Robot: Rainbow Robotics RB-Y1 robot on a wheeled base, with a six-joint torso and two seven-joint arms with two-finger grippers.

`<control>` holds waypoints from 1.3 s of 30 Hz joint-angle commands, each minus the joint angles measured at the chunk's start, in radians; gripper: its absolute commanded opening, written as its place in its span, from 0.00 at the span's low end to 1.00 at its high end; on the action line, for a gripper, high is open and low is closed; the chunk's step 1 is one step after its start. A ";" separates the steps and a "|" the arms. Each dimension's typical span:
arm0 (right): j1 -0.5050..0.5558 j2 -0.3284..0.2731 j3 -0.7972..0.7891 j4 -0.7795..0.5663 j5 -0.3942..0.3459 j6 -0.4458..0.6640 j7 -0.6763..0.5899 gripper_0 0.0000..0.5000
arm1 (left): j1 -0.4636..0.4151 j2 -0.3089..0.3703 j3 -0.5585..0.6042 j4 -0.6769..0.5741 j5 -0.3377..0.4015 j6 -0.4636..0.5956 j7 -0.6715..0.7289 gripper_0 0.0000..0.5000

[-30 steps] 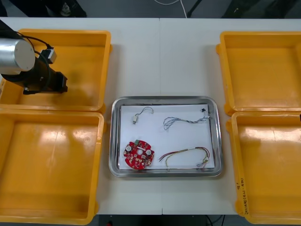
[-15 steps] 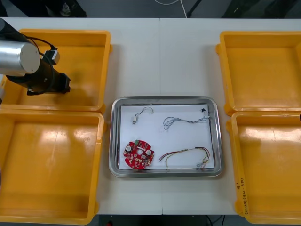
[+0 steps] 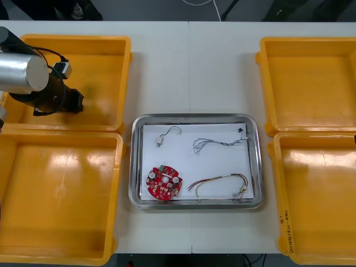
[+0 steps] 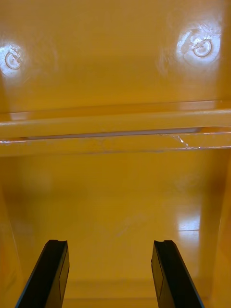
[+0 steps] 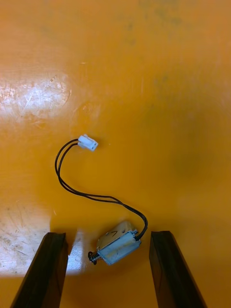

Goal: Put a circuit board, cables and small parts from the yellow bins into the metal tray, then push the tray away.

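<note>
While the left gripper (image 3: 77, 102) hangs in the far left bin (image 3: 105, 40) and the right gripper (image 4: 109, 245) over a right bin (image 4: 115, 183), fingers apart on both, the tray (image 3: 196, 117) already holds a board (image 3: 164, 183), cables (image 3: 218, 180) and a part (image 3: 159, 142); another part (image 5: 117, 244) lies between the left fingers (image 5: 48, 269), unpicked, and the push remains.

The left arm (image 3: 22, 72) is a silver cylinder ending in a black wrist — a thin black cable (image 3: 47, 51) loops along it. Left fingers (image 5: 45, 269) and right fingers (image 4: 171, 274) are flat black bars, tips squared.
</note>
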 commanded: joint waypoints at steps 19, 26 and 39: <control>0.010 0.005 -0.032 -0.003 -0.009 0.004 0.012 1.00 | 0.012 -0.015 -0.017 -0.030 -0.013 -0.012 -0.011 0.00; 0.010 0.005 -0.032 -0.003 -0.009 0.004 0.012 1.00 | -0.008 -0.013 0.021 -0.062 -0.030 0.043 -0.010 0.00; 0.010 0.005 -0.032 -0.003 -0.009 0.004 0.012 1.00 | -0.118 -0.007 0.075 -0.140 -0.052 0.286 0.016 0.00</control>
